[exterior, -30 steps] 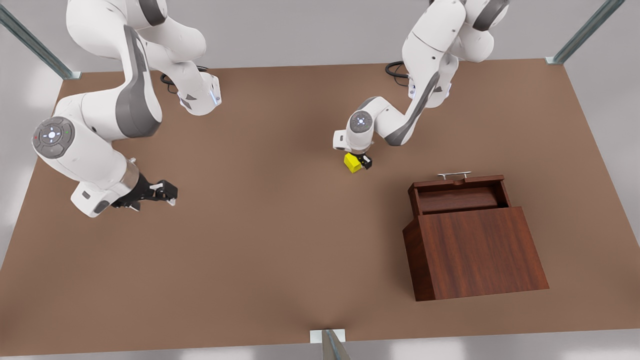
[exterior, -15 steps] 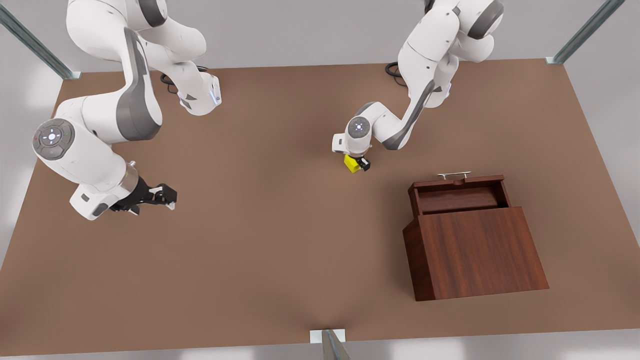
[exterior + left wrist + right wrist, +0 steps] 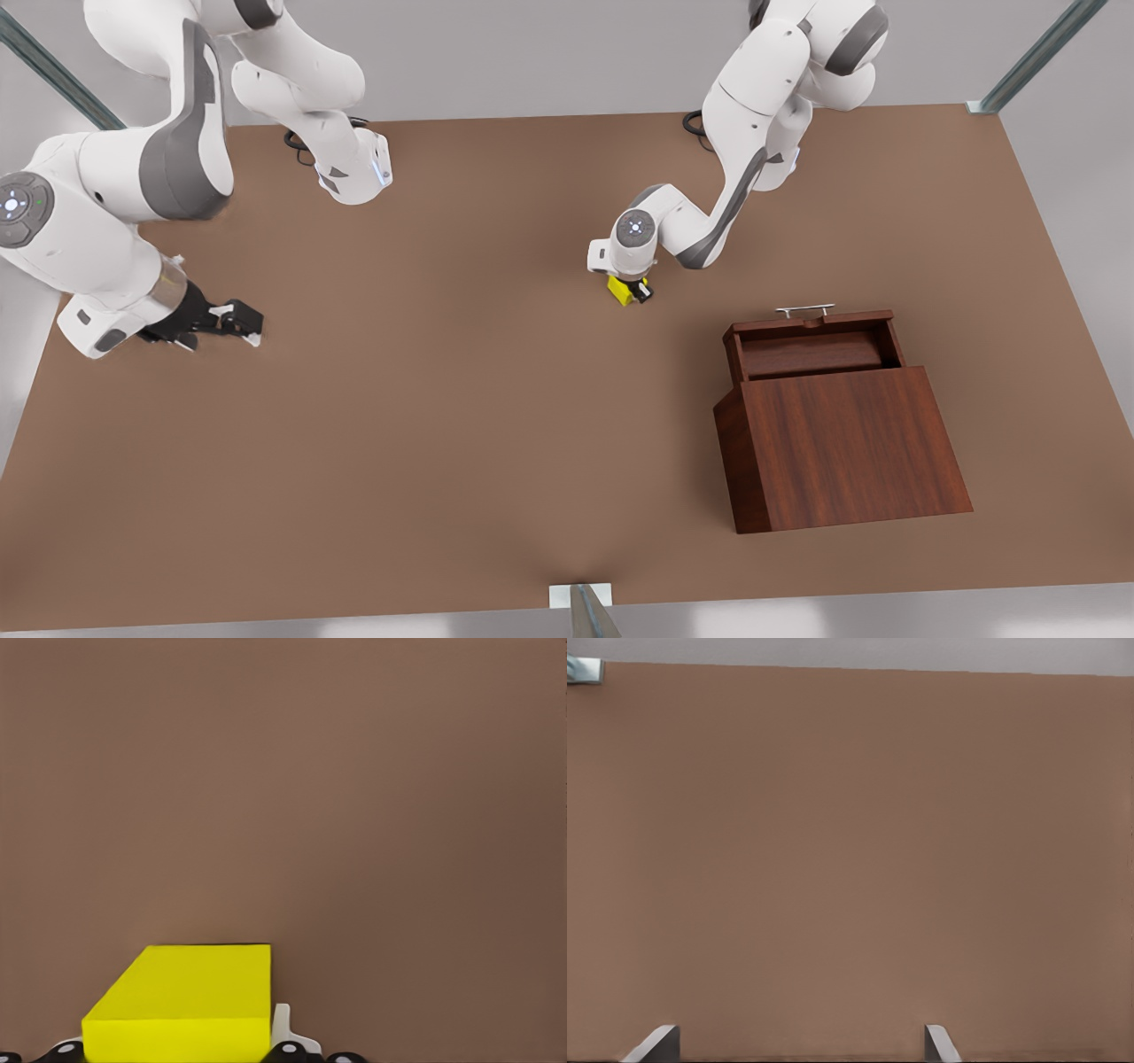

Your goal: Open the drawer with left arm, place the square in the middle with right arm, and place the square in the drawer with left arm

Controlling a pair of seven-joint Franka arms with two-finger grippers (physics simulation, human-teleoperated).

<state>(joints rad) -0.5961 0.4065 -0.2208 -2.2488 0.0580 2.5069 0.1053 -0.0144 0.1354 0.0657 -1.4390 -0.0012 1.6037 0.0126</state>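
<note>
Drawer open at right of frame. My left gripper is clamped on the square at centre; right gripper idles spread, far left. Remaining: drop square into drawer.

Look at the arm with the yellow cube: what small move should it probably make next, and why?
Probably lift the square slightly and start carrying it toward the open drawer. The left gripper sits around it at the table's middle, the cube between its fingertips in the left wrist view, and the drawer is already pulled out. The right gripper waits open, well clear.
</note>
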